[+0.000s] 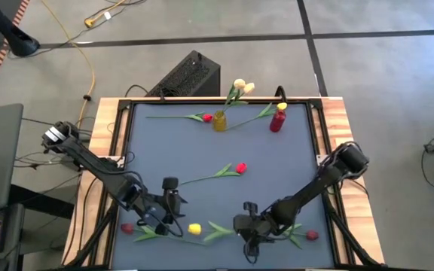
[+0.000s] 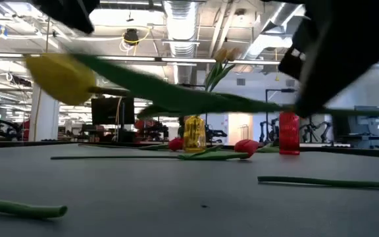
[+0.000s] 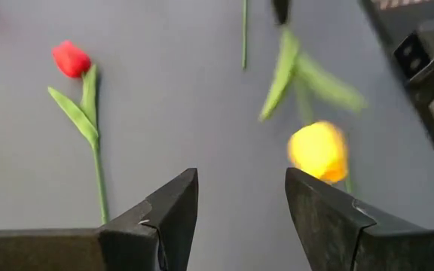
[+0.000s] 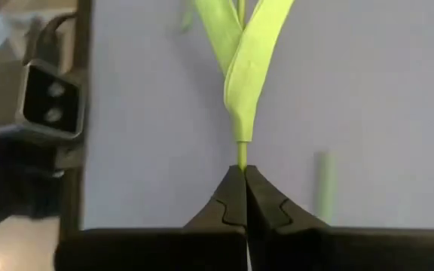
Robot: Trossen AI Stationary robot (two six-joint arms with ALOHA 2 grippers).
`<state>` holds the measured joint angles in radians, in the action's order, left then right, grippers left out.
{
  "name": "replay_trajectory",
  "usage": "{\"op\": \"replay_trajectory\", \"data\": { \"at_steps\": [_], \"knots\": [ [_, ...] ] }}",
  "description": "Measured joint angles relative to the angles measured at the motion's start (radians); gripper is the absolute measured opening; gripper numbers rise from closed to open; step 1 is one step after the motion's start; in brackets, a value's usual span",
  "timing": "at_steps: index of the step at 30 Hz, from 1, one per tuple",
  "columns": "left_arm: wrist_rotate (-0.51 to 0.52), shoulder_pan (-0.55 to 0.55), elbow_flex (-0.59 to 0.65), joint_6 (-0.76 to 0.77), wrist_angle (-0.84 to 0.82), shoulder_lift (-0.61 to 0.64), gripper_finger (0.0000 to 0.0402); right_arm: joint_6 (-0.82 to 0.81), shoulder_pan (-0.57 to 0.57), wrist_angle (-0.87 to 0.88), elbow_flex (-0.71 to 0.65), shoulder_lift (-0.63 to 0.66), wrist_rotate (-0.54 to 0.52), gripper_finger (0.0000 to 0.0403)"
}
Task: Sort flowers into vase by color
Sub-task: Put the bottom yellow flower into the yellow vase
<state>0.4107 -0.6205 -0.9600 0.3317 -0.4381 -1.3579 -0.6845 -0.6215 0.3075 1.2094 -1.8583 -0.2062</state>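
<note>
Right gripper point(image 4: 245, 175): pinched shut on yellow tulip point(image 1: 194, 227) stem, near edge. Left gripper point(image 3: 239, 192): half open, empty. I judge risk: thin stem slipping, head drooping.

counter point(image 1: 164, 150): grey top, wooden side edges. at the far edge stand a yellow vase point(image 1: 219, 121) and a red vase point(image 1: 278, 121). a red tulip point(image 1: 239, 168) lies mid-counter; another red tulip point(image 1: 206, 117) lies beside the yellow vase. dark red heads point(image 1: 127, 227) lie at both near corners.

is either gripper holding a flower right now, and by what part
The right gripper is shut on the yellow tulip, pinching the stem below its leaves. The left gripper is open and holds nothing.
</note>
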Motion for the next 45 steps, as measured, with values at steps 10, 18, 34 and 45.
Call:
{"op": "replay_trajectory", "data": {
  "at_steps": [10,18,34,45],
  "knots": [
    [0.218,0.010,0.000,-0.023,0.001,0.229,0.0190,-0.034,0.017,-0.009,-0.143,0.221,-0.209,0.0014],
    [0.320,0.047,0.000,-0.018,-0.100,0.361,0.0190,-0.046,0.024,-0.301,-0.384,0.429,-0.369,0.0014],
    [-0.172,0.469,0.372,-0.152,1.001,0.324,0.0190,0.379,0.284,-1.045,-0.528,0.537,-0.230,0.0014],
    [-0.283,0.669,0.343,-0.083,1.256,0.112,0.0190,0.379,0.689,-1.144,-0.527,0.537,0.333,0.0014]
  ]
}}
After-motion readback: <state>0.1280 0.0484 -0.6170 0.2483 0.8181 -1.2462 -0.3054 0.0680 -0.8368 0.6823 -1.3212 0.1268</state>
